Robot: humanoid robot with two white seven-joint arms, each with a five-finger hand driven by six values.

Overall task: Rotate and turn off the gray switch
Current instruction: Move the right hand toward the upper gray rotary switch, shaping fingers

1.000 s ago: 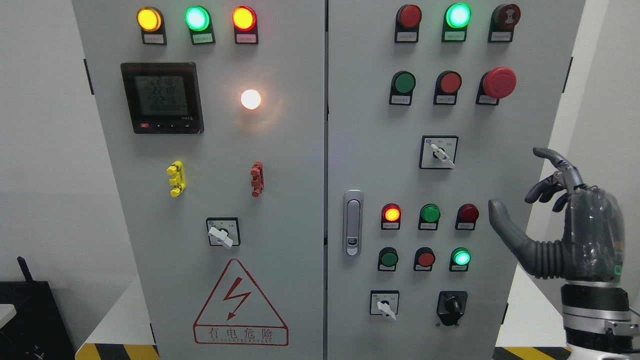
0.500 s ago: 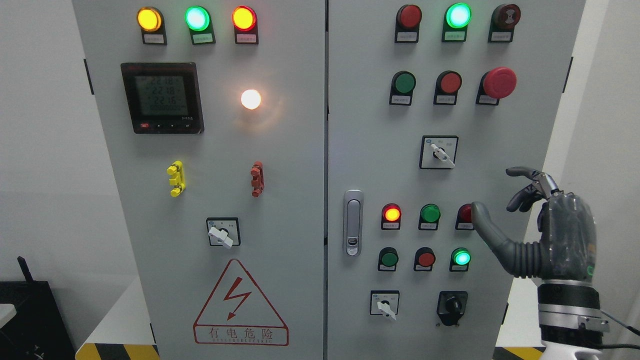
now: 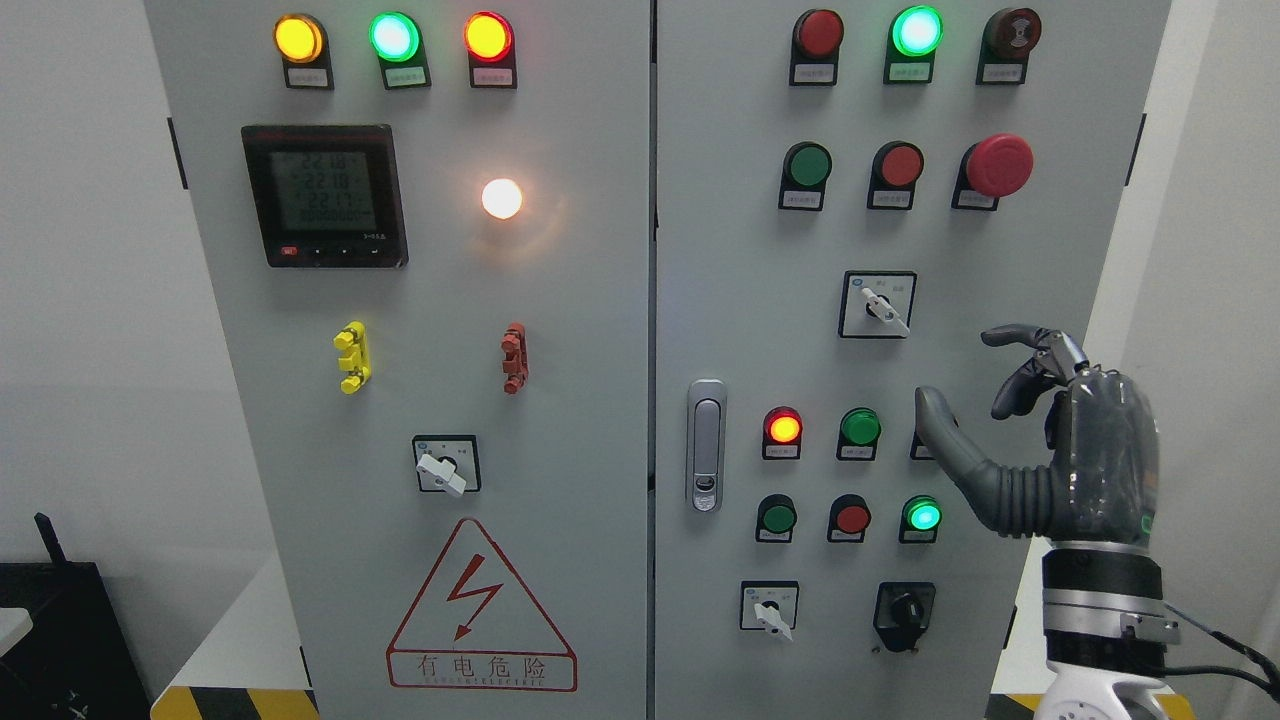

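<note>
hovering at the cabinet's [image 3: 700,250] lower right, right hand [image 3: 1060,450] holds nothing; thumb out, fingers [image 3: 1015,335] loosely curled. gray switch [image 3: 878,305] sits mid right door, above-left of the hand, untouched, its lever pointing down-right. thumb covers a red lamp.

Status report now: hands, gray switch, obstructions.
Right hand loosely curled, holding nothing, raised before the right door, below and right of the gray switch. Left hand not in view. Switch untouched, handle pointing lower right. Nothing between hand and switch.

Three gray rotary switches [image 3: 877,305], one black [image 3: 904,611], perhaps fourteen round lamps or buttons [image 3: 394,37].
</note>
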